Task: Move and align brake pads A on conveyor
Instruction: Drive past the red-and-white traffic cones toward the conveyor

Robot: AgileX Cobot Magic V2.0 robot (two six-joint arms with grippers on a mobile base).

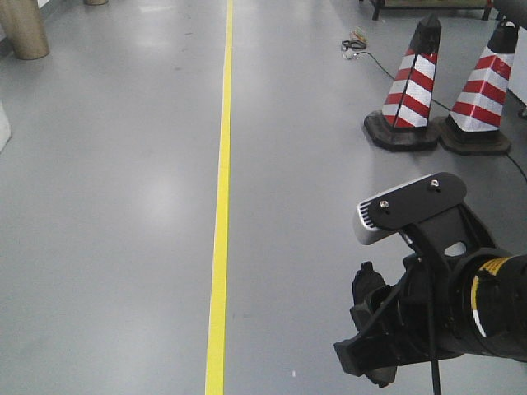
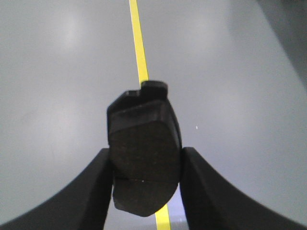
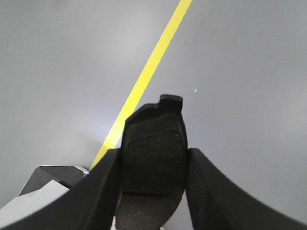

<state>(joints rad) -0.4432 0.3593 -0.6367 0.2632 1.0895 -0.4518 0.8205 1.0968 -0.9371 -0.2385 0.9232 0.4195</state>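
Observation:
In the left wrist view a dark-grey brake pad (image 2: 144, 148) with a groove across it stands on end between the black fingers (image 2: 91, 191), and my left gripper (image 2: 145, 151) is shut on it above the grey floor. The right wrist view shows a second brake pad (image 3: 154, 143) clamped the same way in my right gripper (image 3: 153, 152). The front view catches one black arm with a silver wrist camera (image 1: 399, 210) at the lower right; its jaws are mostly hidden there. The conveyor is out of view.
A grey floor (image 1: 107, 206) with a yellow tape line (image 1: 221, 206) runs ahead. Two red-and-white striped cones (image 1: 412, 86) stand at the far right, with a cable (image 1: 362, 49) behind them. A grey-white object (image 3: 43, 194) shows at the lower left of the right wrist view.

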